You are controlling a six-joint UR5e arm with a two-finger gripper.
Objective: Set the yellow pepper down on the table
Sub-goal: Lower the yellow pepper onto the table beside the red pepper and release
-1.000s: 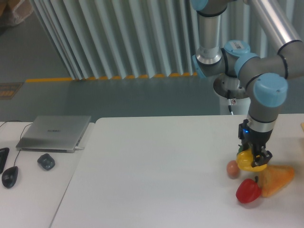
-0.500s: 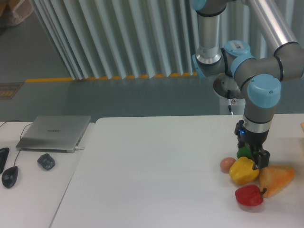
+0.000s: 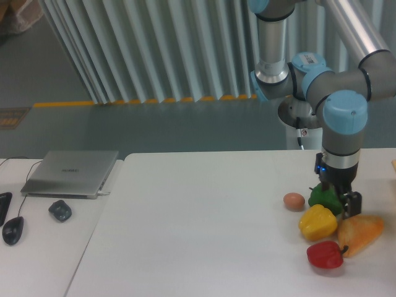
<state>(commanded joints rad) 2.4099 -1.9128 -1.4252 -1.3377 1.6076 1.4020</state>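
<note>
Since the earlier frames, our pincer [image 3: 339,201] has let go of the yellow pepper [image 3: 318,222] and drawn back toward the far right, so it now hangs over the green pepper [image 3: 324,197]. We cannot tell how far its jaws stand apart, but nothing is visibly held between them. The yellow pepper rests on the white worktop [image 3: 204,223], free of the pincer, just beside the orange wedge [image 3: 360,230] on its right and near the red pepper [image 3: 325,254] in front of it; the tan egg [image 3: 294,200] lies a little to its far left. We judge the task done. The pepper looks light, glossy and rather slippery, with lobes that could roll; we would grip it across the broad middle of its body.
</note>
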